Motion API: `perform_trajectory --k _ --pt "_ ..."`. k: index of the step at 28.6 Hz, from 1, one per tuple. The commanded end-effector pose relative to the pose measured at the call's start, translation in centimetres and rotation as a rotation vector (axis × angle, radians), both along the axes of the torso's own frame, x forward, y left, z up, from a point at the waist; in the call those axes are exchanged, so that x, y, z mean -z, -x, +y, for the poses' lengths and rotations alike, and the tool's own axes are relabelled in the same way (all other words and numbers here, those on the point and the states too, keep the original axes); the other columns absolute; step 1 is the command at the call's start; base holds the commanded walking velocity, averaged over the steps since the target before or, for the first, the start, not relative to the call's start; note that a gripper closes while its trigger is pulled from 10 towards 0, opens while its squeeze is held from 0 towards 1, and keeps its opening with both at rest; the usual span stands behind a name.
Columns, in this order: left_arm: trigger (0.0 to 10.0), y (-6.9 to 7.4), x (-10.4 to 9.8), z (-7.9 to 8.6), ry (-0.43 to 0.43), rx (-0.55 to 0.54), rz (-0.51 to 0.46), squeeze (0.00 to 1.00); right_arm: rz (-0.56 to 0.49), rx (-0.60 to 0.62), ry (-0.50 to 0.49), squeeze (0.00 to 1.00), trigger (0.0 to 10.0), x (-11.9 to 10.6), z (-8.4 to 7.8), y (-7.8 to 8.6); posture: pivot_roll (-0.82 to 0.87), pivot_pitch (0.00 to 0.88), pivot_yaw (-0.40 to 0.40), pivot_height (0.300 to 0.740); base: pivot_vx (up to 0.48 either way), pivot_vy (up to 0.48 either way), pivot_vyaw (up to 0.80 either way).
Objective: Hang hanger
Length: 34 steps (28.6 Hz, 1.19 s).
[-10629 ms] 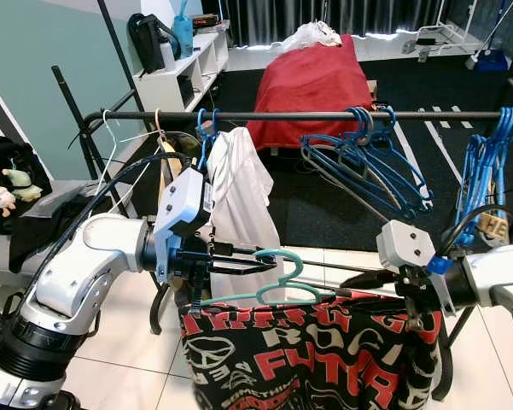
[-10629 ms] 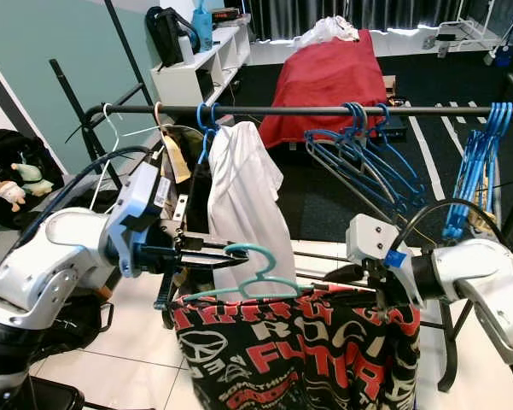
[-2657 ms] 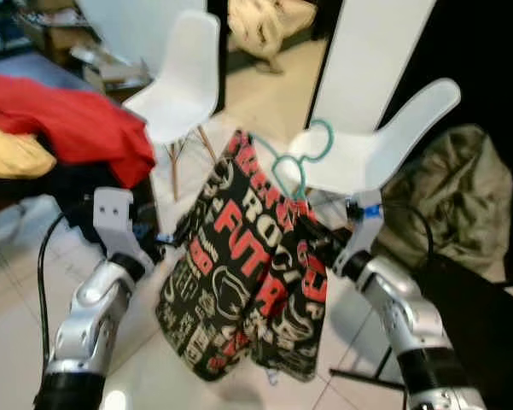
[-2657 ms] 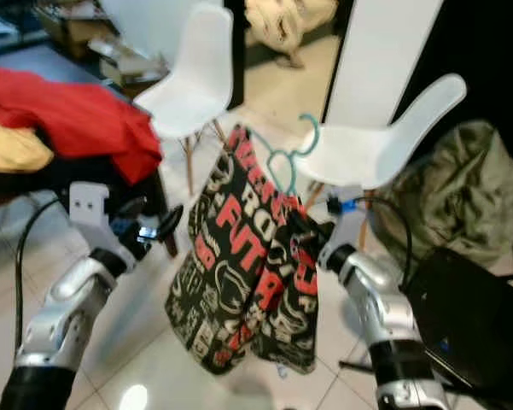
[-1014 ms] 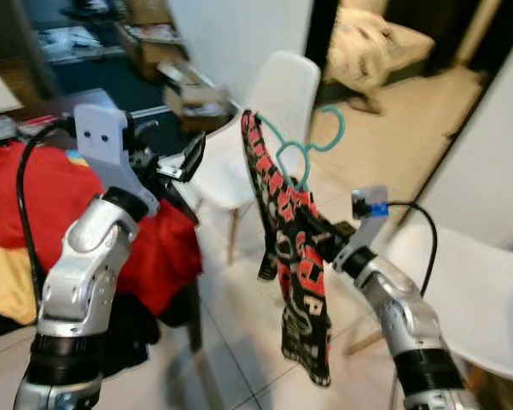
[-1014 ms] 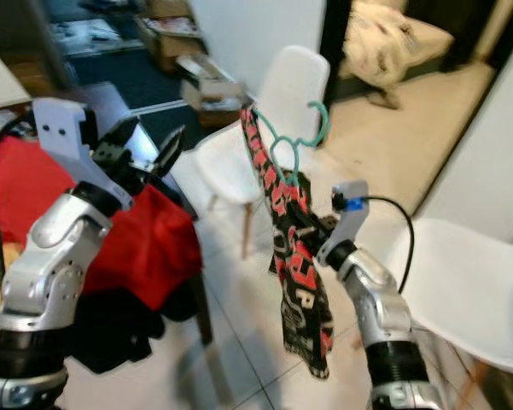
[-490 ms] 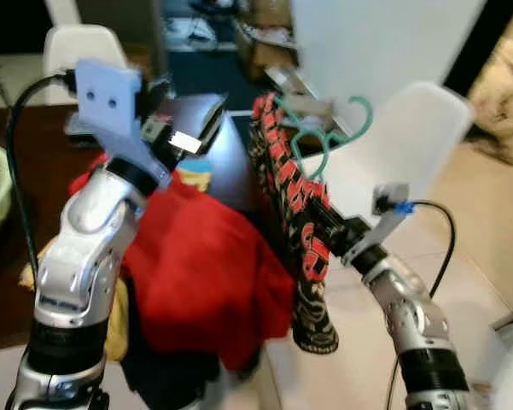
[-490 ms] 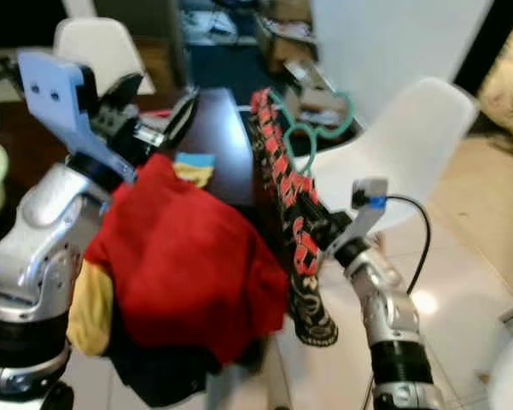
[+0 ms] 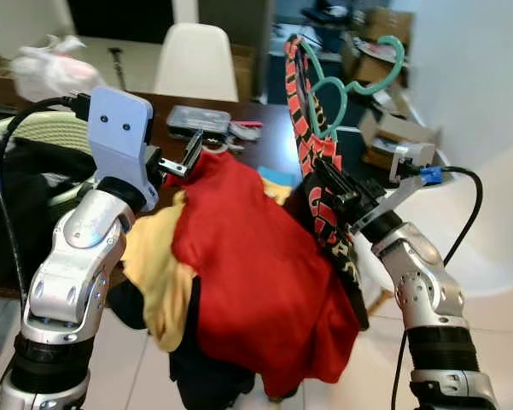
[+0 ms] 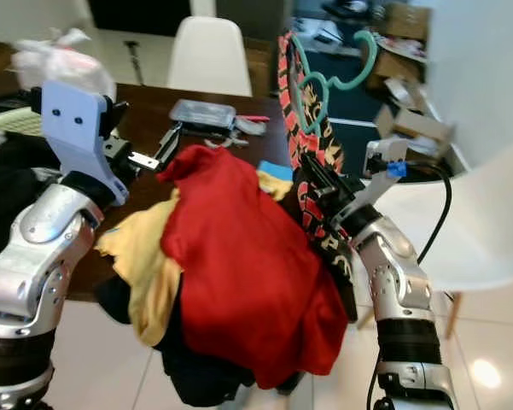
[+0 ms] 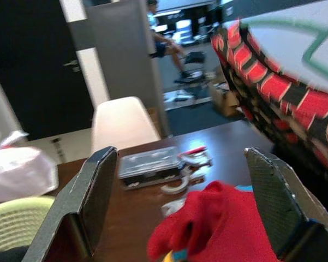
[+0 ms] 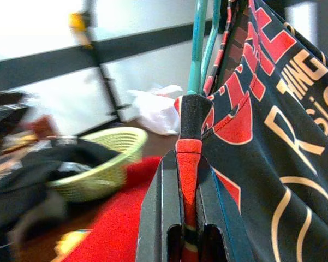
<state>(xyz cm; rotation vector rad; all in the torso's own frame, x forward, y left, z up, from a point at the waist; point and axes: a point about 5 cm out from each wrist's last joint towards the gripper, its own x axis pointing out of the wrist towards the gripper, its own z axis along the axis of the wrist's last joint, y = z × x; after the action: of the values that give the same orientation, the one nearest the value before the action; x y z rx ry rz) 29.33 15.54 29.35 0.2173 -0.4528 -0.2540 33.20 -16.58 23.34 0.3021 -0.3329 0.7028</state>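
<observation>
Right hand (image 9: 326, 181) clamped on printed garment (image 9: 311, 154) with teal hanger (image 9: 350, 77), raised at 1 o'clock. Left hand (image 11: 180, 202) open, empty, at 10 o'clock above red cloth (image 9: 256, 282) on bench (image 10: 213, 141).

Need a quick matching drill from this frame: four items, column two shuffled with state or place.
1. left gripper
2. right gripper
3. teal hanger
4. red garment

A. draped over the table edge
B. hook up, carrying the printed cloth
C. open, above the dark table
D. clamped on printed cloth and hanger

1-C, 2-D, 3-B, 4-A
</observation>
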Motion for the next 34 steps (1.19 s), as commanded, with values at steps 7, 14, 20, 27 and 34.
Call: perform_trajectory --k 7,14,20,27,34 --pt "10.0 0.2 -1.6 0.9 0.010 -0.025 -0.034 0.00 -0.195 -0.379 0.030 0.00 10.0 -4.3 1.8 3.5 0.06 0.090 -0.076 0.740 0.000 0.000 0.79" --pt "10.0 0.5 -3.4 2.5 0.059 -0.068 -0.089 0.00 -0.183 -0.662 0.168 0.00 10.0 -3.4 4.2 6.8 0.06 0.091 -0.077 0.740 0.000 0.000 0.79" --pt "10.0 0.3 -3.2 1.7 0.070 -0.045 -0.083 0.00 -0.123 -0.882 0.071 0.00 10.0 -2.7 4.8 9.1 0.06 0.092 -0.074 0.740 0.000 0.000 0.80" --pt "10.0 0.2 -2.9 1.2 0.078 -0.026 -0.073 0.00 0.037 -0.626 0.247 0.00 10.0 -0.3 5.7 5.8 0.05 0.087 -0.076 0.740 0.000 0.000 0.41" --pt "10.0 0.2 -2.6 1.2 0.070 -0.031 -0.059 0.00 0.180 -0.230 0.268 0.00 10.0 0.7 4.4 1.1 0.06 0.086 -0.077 0.740 0.000 0.000 0.00"
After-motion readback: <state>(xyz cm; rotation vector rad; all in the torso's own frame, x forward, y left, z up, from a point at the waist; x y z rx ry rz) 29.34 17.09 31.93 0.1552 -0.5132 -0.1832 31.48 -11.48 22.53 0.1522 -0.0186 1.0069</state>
